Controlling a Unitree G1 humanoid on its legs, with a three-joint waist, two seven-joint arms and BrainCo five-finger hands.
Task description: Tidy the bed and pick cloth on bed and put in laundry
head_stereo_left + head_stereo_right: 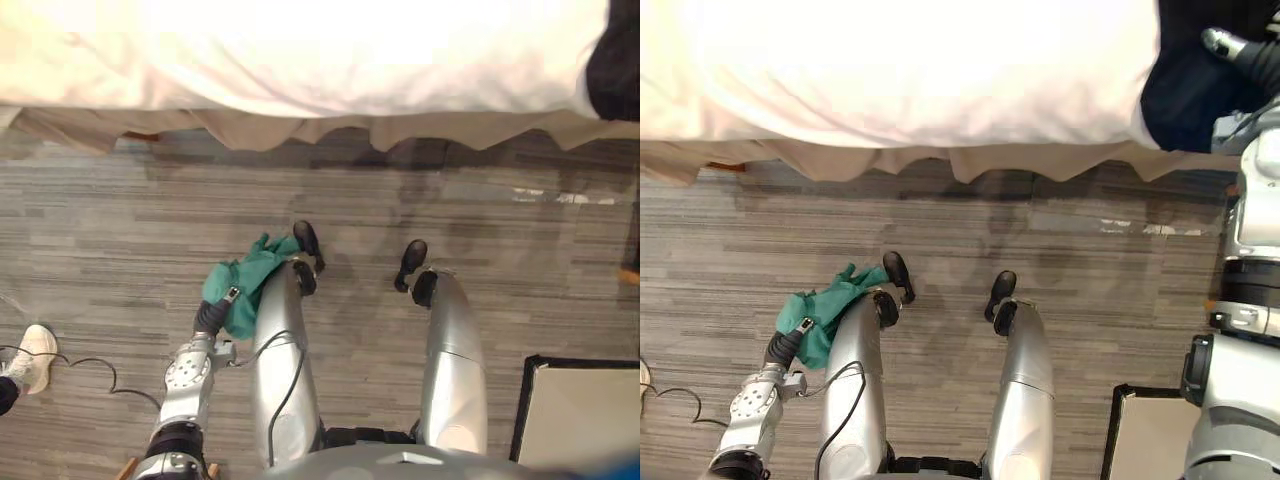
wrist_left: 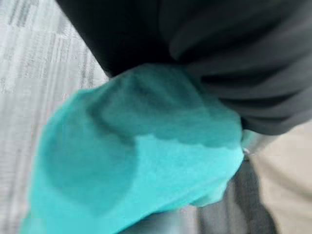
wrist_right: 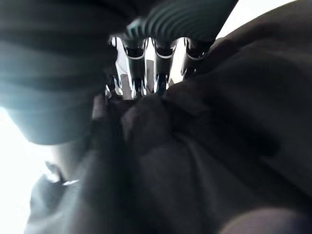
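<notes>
Green cloth (image 1: 243, 288) bunches over the left hand (image 1: 211, 318); the right hand (image 1: 1228, 45) rests on dark cloth (image 1: 1185, 100) on the bed (image 1: 920, 80). The left hand is gripping; whether the right is gripping cannot be told. Both cloths look soft and light, best gathered by a fold.

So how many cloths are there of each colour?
green cloth: 1
dark cloth: 1
total: 2
</notes>
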